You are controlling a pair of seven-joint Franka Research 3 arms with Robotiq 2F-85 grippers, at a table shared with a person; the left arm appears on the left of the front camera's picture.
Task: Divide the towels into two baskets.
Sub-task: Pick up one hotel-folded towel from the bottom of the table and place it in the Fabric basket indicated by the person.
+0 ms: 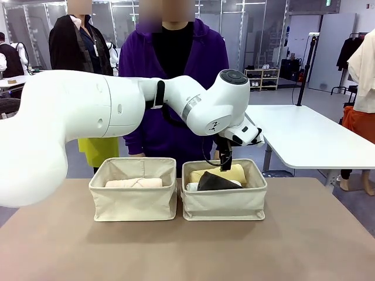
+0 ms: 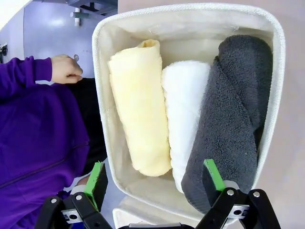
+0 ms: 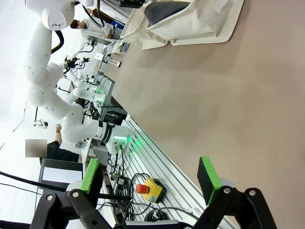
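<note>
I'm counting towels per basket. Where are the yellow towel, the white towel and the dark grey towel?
yellow towel [image 2: 139,107]: left wrist view, middle of the roll.
white towel [image 2: 183,102]: left wrist view, its upper face.
dark grey towel [image 2: 231,119]: left wrist view, middle of the roll.

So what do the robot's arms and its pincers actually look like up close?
The left arm is glossy white, built of rounded segments with a grey band, a dark round cap and a black cable at the wrist. Each gripper, left and right, is black with silver screws, and its two fingers carry bright green pads.
</note>
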